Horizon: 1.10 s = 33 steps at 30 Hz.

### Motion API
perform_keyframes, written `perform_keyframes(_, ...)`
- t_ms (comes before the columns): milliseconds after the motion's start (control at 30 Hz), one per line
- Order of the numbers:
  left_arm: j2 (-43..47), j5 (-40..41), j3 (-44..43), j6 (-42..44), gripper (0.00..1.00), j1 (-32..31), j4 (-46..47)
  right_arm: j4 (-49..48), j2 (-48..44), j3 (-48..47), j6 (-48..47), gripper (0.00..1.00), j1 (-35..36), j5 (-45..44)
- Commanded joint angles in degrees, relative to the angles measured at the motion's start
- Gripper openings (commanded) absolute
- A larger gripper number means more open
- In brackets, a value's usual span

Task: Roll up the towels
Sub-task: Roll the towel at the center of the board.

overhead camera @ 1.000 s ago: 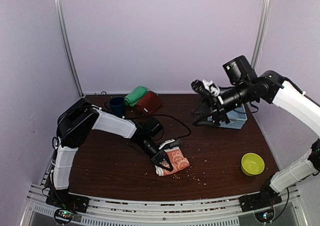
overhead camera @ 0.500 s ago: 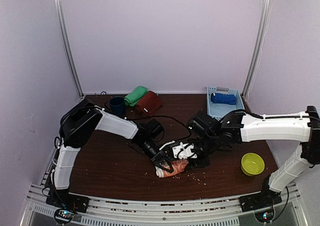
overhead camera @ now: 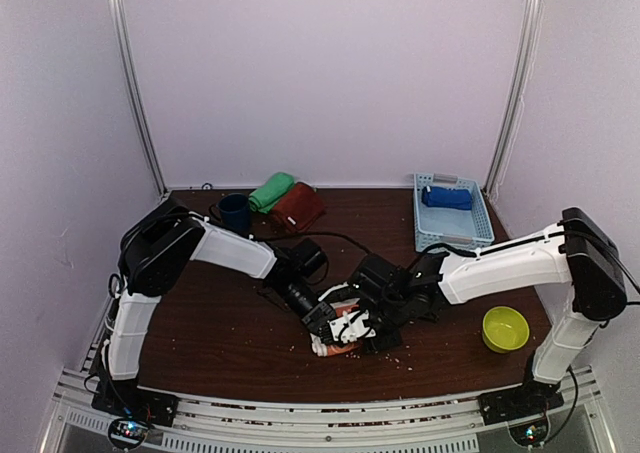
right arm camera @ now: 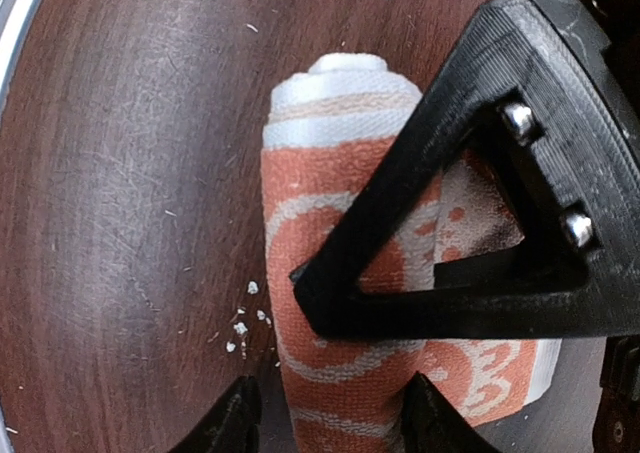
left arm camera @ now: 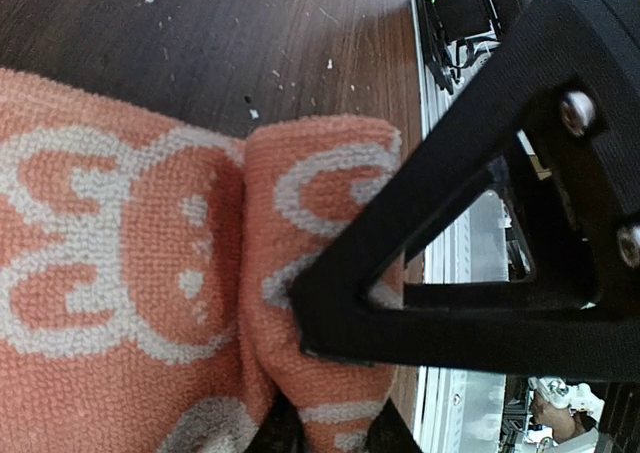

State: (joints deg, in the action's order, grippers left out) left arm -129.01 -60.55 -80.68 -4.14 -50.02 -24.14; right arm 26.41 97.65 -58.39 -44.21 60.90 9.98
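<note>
The orange bunny-print towel lies partly rolled near the table's front centre. My left gripper is shut on a fold of it; the left wrist view shows the fold pinched between the jaws. My right gripper is low over the same towel, open, with its fingers astride the rolled end in the right wrist view. The royal blue towel lies rolled in the basket. The green towel and the dark maroon towel lie at the back.
A navy mug stands at the back left beside the green towel. The pale blue basket is at the back right. A yellow-green bowl sits front right. A black cable crosses the table. Crumbs lie around the towel.
My right arm swung from above the basket down and left to the orange towel, leaving the blue towel visible in the basket. My left gripper kept its hold on the towel.
</note>
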Motion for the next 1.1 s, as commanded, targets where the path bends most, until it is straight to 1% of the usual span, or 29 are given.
perform_keyframes(0, -3.2, 4.9, 1.8, 0.4, 0.21, 0.0, -5.1, -2.4, 0.9, 1.7, -1.6, 0.45, 0.4, -2.7)
perform_keyframes(100, -0.9, 4.9, 2.0, 0.5, 0.25, 0.8, -5.1, -3.0, 1.3, 2.5, -2.7, 0.40, 0.4, -3.0)
perform_keyframes(200, 2.2, 5.7, 2.4, 1.6, 0.30, 2.4, -5.9, -2.8, 2.7, 2.4, -3.5, 0.31, 0.3, -3.1)
perform_keyframes(267, 4.6, 7.6, 2.8, 2.4, 0.33, 3.5, -7.2, -1.9, 4.0, 1.7, -3.6, 0.28, 0.3, -2.7)
perform_keyframes(367, 9.0, 11.8, 4.2, 3.5, 0.35, 5.6, -8.5, 2.9, 5.7, -1.6, -2.3, 0.21, -0.2, 0.9)
perform_keyframes(500, 16.3, 17.5, 8.2, 3.2, 0.36, 8.6, -7.9, 10.2, 6.7, -6.1, 0.2, 0.19, -0.5, 7.4)
perform_keyframes(600, 23.7, 25.5, 12.3, 1.6, 0.36, 9.3, -4.9, 15.9, 7.9, -9.7, 3.1, 0.19, -1.0, 12.5)
perform_keyframes(700, 32.5, 33.6, 17.2, -1.3, 0.36, 9.1, 0.2, 20.9, 10.5, -14.0, 4.9, 0.19, -3.3, 17.2)
perform_keyframes(800, 43.4, 47.0, 21.7, -5.4, 0.37, 8.5, 3.6, 24.0, 14.1, -18.6, 5.9, 0.18, -7.0, 21.0)
perform_keyframes(867, 49.8, 54.0, 23.7, -5.9, 0.37, 6.9, 5.6, 26.4, 17.6, -22.2, 6.1, 0.18, -9.6, 23.5)
perform_keyframes(900, 52.7, 58.7, 24.7, -5.2, 0.39, 4.8, 6.8, 28.0, 19.6, -24.3, 6.0, 0.18, -10.7, 24.7)
perform_keyframes(967, 57.8, 63.5, 26.3, -2.0, 0.42, 1.2, 10.1, 31.4, 23.9, -28.3, 5.9, 0.17, -13.0, 27.1)
perform_keyframes(1067, 61.8, 67.7, 29.3, 4.3, 0.47, -3.8, 13.6, 35.1, 29.8, -33.7, 6.0, 0.17, -15.7, 29.2)
